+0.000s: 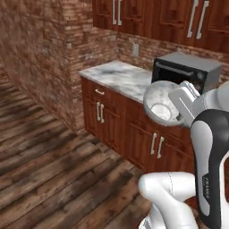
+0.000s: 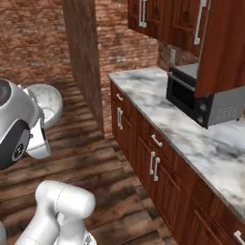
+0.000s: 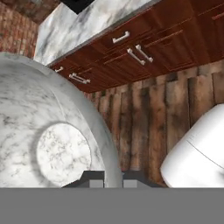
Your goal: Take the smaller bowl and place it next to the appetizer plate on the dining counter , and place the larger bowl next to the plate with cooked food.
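A white marble bowl [image 1: 162, 102] is held up in the air, tilted on its side with its hollow facing the camera in the left base view. My gripper [image 1: 180, 107] is shut on its rim at the bowl's right edge. In the hand view the bowl [image 3: 48, 131] takes up the left half, and the gripper [image 3: 113, 179] straddles its rim at the bottom. From the right base view the bowl [image 2: 49, 101] shows beside my arm, over the wooden floor. I cannot tell whether it is the smaller or the larger bowl. No plates or dining counter are in sight.
A marble counter [image 1: 117, 76] runs over dark wood cabinets with drawers [image 2: 153, 158]. A black microwave [image 1: 185, 69] stands on it under upper cabinets [image 2: 217, 43]. A brick wall [image 1: 40, 58] juts out at the left. Wooden floor [image 1: 58, 174] lies open in front.
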